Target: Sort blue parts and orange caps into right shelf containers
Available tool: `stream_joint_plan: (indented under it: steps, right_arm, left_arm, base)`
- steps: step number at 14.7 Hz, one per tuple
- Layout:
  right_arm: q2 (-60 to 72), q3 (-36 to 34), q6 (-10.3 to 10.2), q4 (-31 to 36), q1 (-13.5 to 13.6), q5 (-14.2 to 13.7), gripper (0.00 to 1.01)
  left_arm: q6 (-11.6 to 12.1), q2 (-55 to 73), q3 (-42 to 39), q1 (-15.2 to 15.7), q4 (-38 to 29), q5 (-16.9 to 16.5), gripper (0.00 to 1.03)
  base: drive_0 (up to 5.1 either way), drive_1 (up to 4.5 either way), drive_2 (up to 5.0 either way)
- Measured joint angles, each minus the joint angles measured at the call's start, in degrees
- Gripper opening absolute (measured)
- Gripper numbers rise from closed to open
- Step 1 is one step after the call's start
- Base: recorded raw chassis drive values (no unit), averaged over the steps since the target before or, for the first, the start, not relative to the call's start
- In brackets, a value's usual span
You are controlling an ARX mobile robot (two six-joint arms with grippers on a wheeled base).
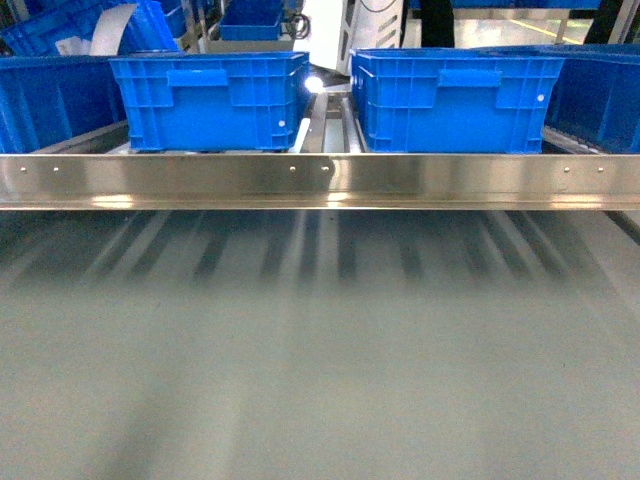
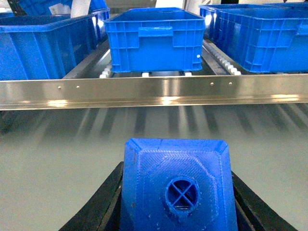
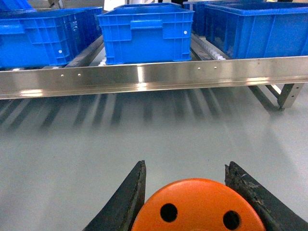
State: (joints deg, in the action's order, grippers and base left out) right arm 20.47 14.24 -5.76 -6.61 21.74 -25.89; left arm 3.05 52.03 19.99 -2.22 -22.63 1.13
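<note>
My left hand (image 2: pixel 178 202) was clenched on a blue part (image 2: pixel 177 185) — the block sat between the two dark fingers (image 2: pixel 103 202), its round hole facing the wrist camera. My right hand (image 3: pixel 190 197) gripped an orange cap (image 3: pixel 199 207) the same way, the flat top with its small holes turned toward the camera and a dark finger (image 3: pixel 127 197) pressed against each side. Both hands hung over the grey table top (image 1: pixel 320 350), short of the shelf.

Ahead ran the shelf's shiny steel front rail (image 1: pixel 320 180), and behind it stood the blue crates — one left of centre (image 1: pixel 208 100) and one right of centre (image 1: pixel 455 100) in the head view, with more crates (image 1: pixel 600 95) at either edge. A roller track (image 1: pixel 325 120) showed in the gap between the two middle crates. Neither hand appeared in the head view, and I could not see inside any crate.
</note>
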Motion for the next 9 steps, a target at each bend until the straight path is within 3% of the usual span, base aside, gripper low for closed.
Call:
stream_joint_plan:
  steps: [9]
  right_arm:
    - [-0.02, 0.00, 0.00, -0.02, -0.02, -0.15, 0.42]
  left_arm:
    - [0.00, 0.02, 0.00, -0.24, 0.00, -0.13, 0.44]
  base:
    - [0.1, 4.15, -3.9]
